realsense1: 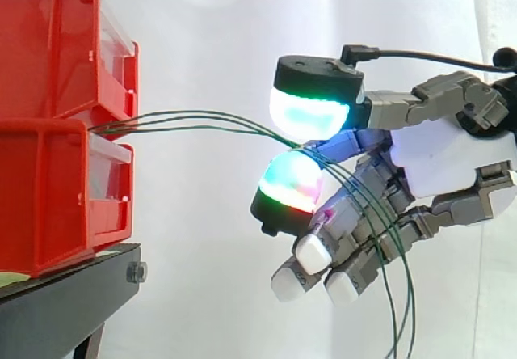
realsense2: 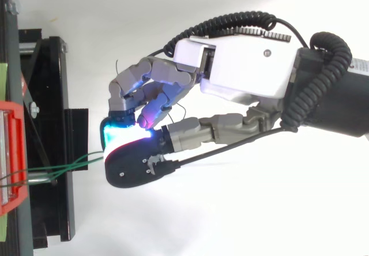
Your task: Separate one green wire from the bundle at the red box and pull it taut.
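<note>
The green wires (realsense1: 174, 121) were thin, dark green strands, at least 3 that I could tell apart. They came out of the red box (realsense1: 44, 197) at the seam where its 2 red plastic bins sat stacked, 1 on the other. From there they ran close together, almost level with a slight upward bow, across open air to my fingers (realsense1: 311, 112). There they passed between my thumb pad and a finger pad, which pinched them. Beyond the pinch the strands fanned apart, draped slack over my curled fingers and hung down out of the side view. From above, the wires (realsense2: 75, 164) spanned the gap from the box (realsense2: 11, 152) to my pads.
</note>
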You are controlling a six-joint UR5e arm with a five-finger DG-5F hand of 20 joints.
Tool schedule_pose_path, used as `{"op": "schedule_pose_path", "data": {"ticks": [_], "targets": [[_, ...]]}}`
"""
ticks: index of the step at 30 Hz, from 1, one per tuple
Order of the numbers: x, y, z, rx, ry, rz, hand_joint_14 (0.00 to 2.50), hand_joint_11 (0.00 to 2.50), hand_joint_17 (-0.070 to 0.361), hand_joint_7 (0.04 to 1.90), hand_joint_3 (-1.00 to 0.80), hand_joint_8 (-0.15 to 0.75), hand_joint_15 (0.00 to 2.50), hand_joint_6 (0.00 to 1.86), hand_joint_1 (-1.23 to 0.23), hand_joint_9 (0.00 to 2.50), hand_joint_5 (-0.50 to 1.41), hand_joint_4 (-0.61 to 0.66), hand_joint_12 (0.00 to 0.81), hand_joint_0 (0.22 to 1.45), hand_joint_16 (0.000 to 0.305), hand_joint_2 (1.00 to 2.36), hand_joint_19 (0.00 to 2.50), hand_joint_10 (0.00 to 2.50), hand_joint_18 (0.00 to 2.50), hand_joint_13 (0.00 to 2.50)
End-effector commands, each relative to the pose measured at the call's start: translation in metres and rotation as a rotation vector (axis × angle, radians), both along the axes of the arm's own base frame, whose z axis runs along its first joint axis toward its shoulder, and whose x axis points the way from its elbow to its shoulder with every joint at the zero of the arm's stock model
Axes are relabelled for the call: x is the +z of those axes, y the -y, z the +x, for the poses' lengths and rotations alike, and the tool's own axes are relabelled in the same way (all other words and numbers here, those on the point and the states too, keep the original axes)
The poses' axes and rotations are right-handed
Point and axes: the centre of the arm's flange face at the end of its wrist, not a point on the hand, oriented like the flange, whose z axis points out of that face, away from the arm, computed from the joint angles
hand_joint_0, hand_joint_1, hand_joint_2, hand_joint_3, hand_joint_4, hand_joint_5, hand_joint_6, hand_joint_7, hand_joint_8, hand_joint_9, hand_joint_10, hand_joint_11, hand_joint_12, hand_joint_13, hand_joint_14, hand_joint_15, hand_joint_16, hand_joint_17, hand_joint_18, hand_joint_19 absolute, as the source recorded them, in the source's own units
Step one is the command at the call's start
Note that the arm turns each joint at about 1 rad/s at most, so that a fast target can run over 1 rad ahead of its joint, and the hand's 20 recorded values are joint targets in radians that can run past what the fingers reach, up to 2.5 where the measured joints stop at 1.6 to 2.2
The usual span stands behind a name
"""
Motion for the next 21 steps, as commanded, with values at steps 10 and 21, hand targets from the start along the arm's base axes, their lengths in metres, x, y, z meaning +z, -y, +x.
{"op": "schedule_pose_path", "data": {"ticks": [10,21], "targets": [[0.0008,-0.0005,0.0005,0.002,0.005,0.011,0.01,0.34,0.114,1.05,-0.23,0.259,0.23,0.91,-0.79,0.93,-0.14,0.09,0.320,0.60,0.050,1.01,0.51,0.01,0.55,0.59],[0.0001,-0.0005,-0.0005,0.000,-0.001,0.027,0.01,0.33,0.115,0.98,-0.50,0.262,0.23,0.91,-0.63,0.97,-0.14,0.14,0.320,0.54,0.051,1.00,0.51,0.01,0.58,0.61]]}}
